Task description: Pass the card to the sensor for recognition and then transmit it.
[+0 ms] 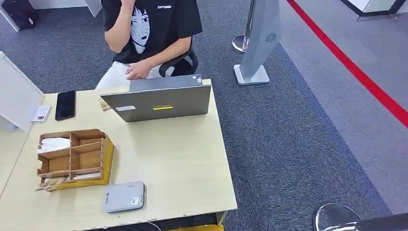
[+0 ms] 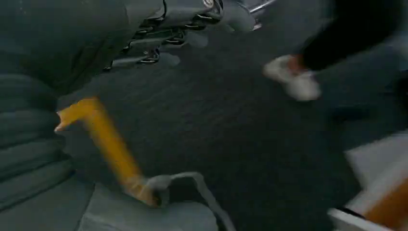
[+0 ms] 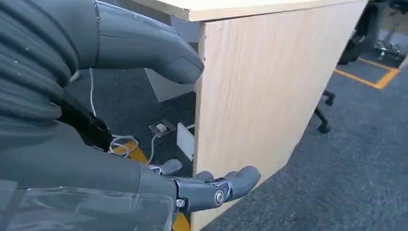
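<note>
A flat grey sensor lies near the table's front edge.

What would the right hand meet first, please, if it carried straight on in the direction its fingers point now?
Most likely the desk's wooden side panel. In the right wrist view the right hand is open, fingers reaching toward that panel's lower edge. Depth is unclear, so they might slip just past it.

Left wrist view motion-blurred, person cut off above shoulders
</note>
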